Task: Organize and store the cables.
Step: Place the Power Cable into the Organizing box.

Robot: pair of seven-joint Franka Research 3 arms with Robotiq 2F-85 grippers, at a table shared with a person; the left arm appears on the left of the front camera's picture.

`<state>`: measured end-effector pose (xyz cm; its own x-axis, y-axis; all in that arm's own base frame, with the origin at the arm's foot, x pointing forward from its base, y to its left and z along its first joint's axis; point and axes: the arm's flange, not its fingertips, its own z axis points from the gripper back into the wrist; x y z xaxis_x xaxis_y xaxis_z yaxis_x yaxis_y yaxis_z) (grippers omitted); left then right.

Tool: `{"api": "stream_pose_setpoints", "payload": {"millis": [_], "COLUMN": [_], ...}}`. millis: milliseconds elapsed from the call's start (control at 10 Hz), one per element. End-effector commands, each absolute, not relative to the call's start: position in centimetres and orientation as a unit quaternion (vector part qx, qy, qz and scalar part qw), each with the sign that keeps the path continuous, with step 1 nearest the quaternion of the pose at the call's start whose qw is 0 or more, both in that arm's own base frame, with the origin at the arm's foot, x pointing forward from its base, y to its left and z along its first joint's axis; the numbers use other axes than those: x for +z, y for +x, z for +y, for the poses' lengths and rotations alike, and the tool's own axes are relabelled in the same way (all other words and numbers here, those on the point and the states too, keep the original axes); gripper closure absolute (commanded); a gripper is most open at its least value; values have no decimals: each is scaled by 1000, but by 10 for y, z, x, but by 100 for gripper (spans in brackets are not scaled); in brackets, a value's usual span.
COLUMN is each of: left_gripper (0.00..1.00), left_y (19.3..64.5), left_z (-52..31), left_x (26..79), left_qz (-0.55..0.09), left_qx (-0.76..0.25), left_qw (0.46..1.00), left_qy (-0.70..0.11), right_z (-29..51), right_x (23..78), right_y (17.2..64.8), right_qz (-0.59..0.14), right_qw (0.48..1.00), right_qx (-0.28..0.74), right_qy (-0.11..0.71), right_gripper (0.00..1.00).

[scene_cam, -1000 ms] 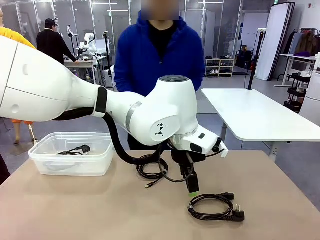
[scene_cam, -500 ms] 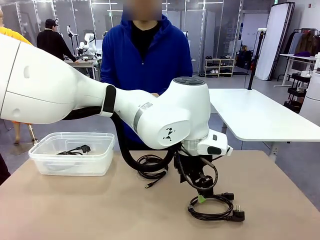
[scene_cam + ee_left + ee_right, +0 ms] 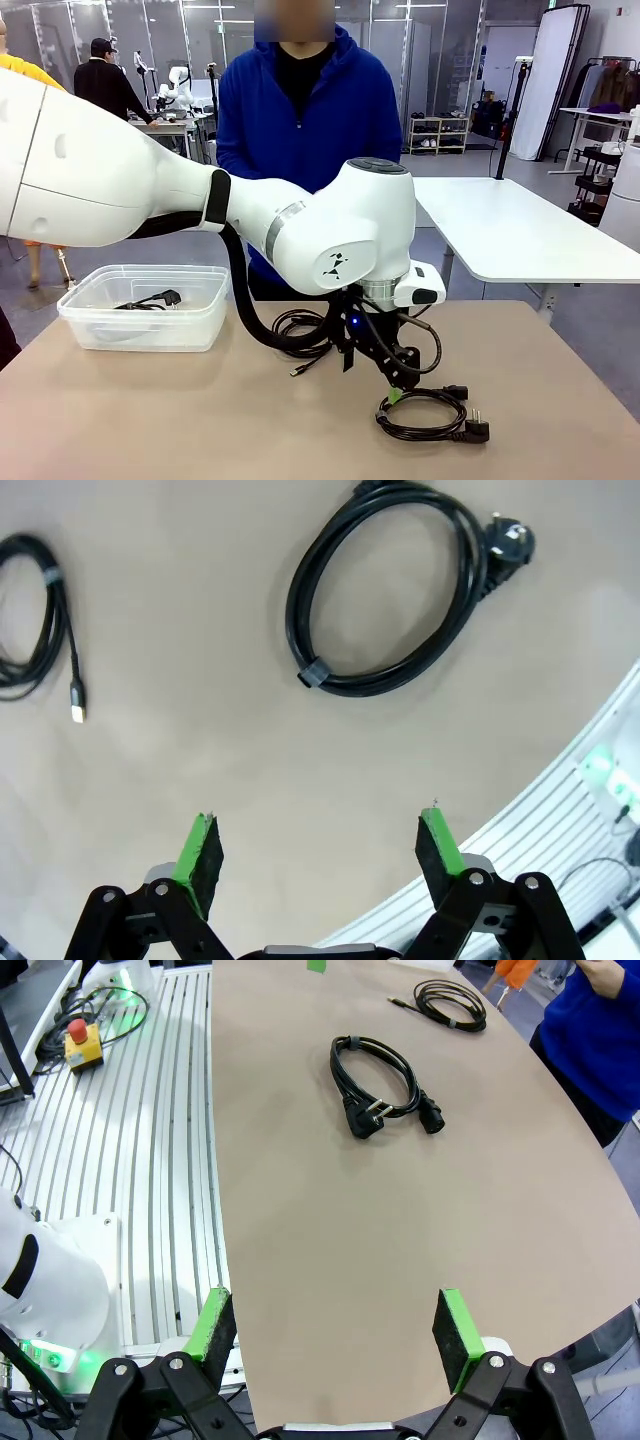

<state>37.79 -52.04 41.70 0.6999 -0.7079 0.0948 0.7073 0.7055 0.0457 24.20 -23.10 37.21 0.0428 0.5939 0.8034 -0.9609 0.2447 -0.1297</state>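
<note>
Three cables were seen. One thick coil (image 3: 425,413) lay flat toward the table's (image 3: 150,430) near right corner, bound by a small tie (image 3: 312,674). In the front view its left end was partly covered by the left gripper (image 3: 393,393), which hung close over it with fingers spread wide and nothing between them. A thinner coil (image 3: 298,335) by the middle of the far edge was only partly hidden behind the left gripper and the arm's black hose (image 3: 243,300), its loops and small connector tip being plainly made out. A third cable (image 3: 150,299) lay in the clear bin (image 3: 75,322) near the far left corner, dimmed by the plastic wall. The right gripper (image 3: 335,1335) was seen spread open and empty by the near right corner. A small dark mark (image 3: 337,266) on the left arm could not be read.
</note>
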Motion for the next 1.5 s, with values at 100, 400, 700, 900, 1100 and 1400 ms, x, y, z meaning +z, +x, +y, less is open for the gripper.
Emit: {"api": "stream_pose_setpoints", "payload": {"millis": [100,400,700,900,1100,1400], "left_gripper": [2,2,2,2,2,2], "left_y": [385,392,398,396,394,398], "left_z": [-538,-554,-563,-564,-561,-556], "left_x": [414,408,385,380,379,355], "left_qz": [-56,-68,-65,-57,-58,-61], "left_qx": [-354,-173,-72,-76,-72,-91], "left_qw": [933,983,995,995,996,994], "left_qy": [12,4,-27,-22,-16,-4], "right_z": [-227,-227,-227,-227,-227,-227], "right_x": [374,374,374,374,374,374], "right_y": [243,243,243,243,243,243], "right_qz": [-393,-393,-393,-393,-393,-393], "right_qw": [693,693,693,693,693,693], "right_qx": [557,557,557,557,557,557], "right_qy": [234,234,234,234,234,234], "right_gripper": [0,0,0,0,0,0]}}
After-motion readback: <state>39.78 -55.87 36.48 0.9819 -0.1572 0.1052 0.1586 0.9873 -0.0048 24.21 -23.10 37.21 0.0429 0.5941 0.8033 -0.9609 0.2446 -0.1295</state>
